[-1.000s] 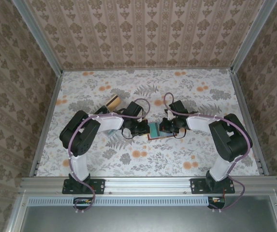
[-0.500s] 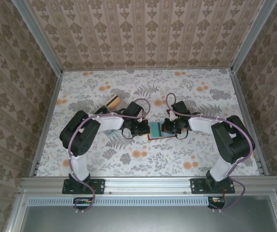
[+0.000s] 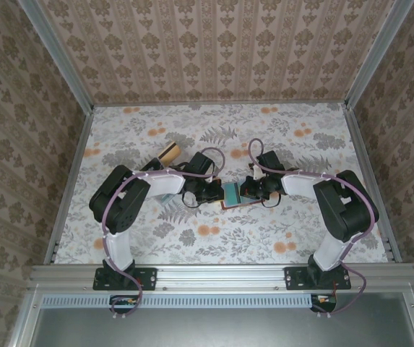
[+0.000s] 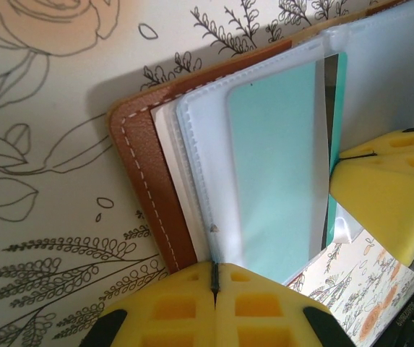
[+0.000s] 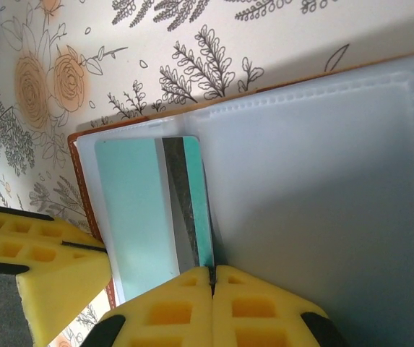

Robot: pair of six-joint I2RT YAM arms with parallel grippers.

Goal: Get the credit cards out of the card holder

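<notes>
Since 1 s ago I see almost no move; both arms stay met at the table (image 3: pixel 214 130) centre. Top view: left gripper (image 3: pixel 214 194) and right gripper (image 3: pixel 247 191) flank the card holder (image 3: pixel 237 206), w/ open table on far & near sides. Left wrist: left gripper (image 4: pixel 214 278) is clenched on the clear pocket leaf (image 4: pixel 199 181) edge, brown cover edge just beside. Right wrist: right gripper (image 5: pixel 212 275) is clenched on the teal card (image 5: pixel 138 210) corner, card partly out of its pocket, free table beyond the holder's edge.
</notes>
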